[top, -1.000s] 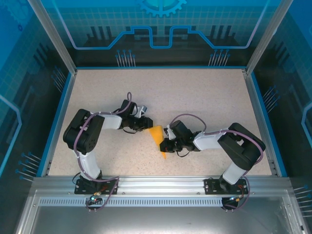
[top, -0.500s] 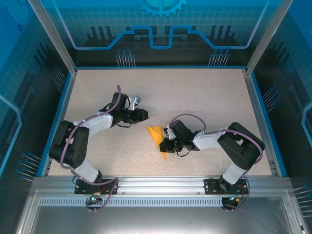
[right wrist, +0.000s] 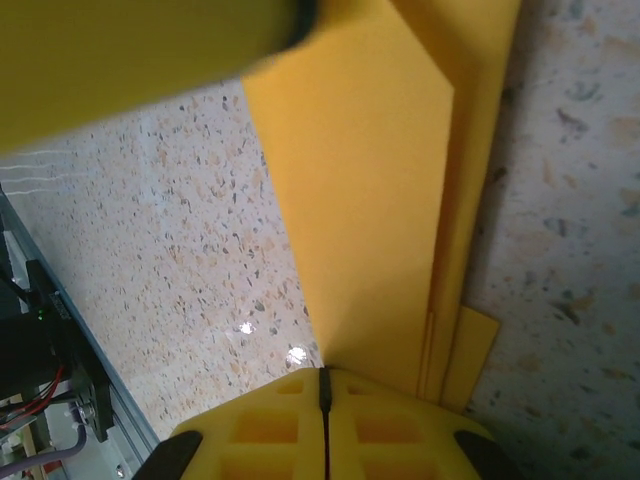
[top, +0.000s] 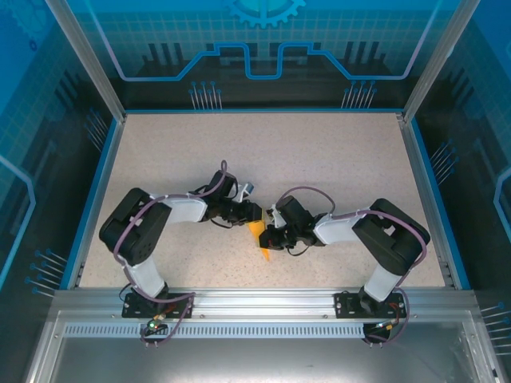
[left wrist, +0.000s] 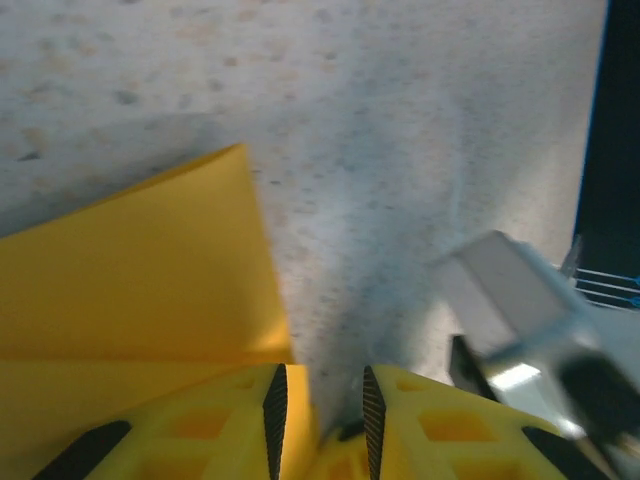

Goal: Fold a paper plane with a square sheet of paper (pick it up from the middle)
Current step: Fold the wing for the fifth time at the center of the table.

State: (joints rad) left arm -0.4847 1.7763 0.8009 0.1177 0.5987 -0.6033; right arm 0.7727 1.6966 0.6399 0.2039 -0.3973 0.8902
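The square sheet of paper is orange-yellow and folded into layers with a pointed lower tip, lying at the table's middle. My right gripper is at its right edge, shut on a raised flap whose crease runs into the closed jaws. My left gripper hovers at the paper's upper end. Its jaws stand a little apart with speckled table showing between them. The paper runs behind the left finger and its edge shows in the gap between the jaws.
The speckled table has blue rails on its sides and an aluminium frame at the near edge. A blurred grey-white part of the right arm sits close on the left gripper's right. A left finger crosses above the paper.
The left arm swung away to the upper left, then came back over the paper's upper end. The right gripper kept its hold and barely moved.
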